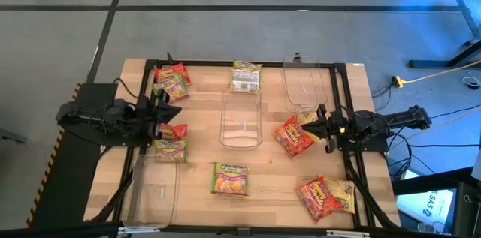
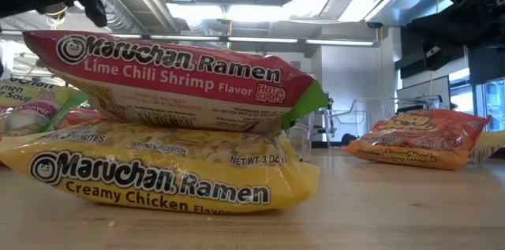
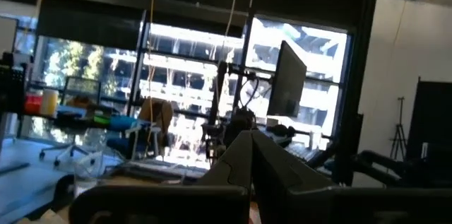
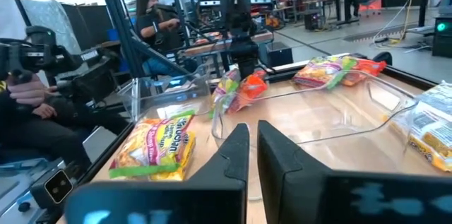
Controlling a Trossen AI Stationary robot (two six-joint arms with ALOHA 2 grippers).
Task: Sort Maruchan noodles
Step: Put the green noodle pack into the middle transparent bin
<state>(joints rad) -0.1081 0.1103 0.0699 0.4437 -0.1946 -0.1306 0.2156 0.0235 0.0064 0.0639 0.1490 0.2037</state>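
Maruchan noodles packets lie scattered on the wooden table: a red and green pair (image 1: pixel 171 80) at the far left, a green one (image 1: pixel 246 76) at the far middle, a pair (image 1: pixel 171 142) at the left, a yellow-green one (image 1: pixel 230 178) near the front, an orange-red one (image 1: pixel 293 137) right of centre, and a red and yellow pair (image 1: pixel 325 197) at the front right. In the low view a red packet (image 2: pixel 173 76) rests flat on a yellow one (image 2: pixel 158 175). My left gripper (image 1: pixel 164 112) is shut at the left edge, tipped upward (image 3: pixel 251 139). My right gripper (image 1: pixel 310 125) is shut at the right, level (image 4: pixel 247 139).
Three clear bins stand on the table: one in the middle (image 1: pixel 240 142), one at the far right (image 1: pixel 304 101), one at the near left (image 1: pixel 154 193). A black frame (image 1: pixel 349 170) runs along the table's sides. A person (image 4: pixel 152 12) sits in the room beyond.
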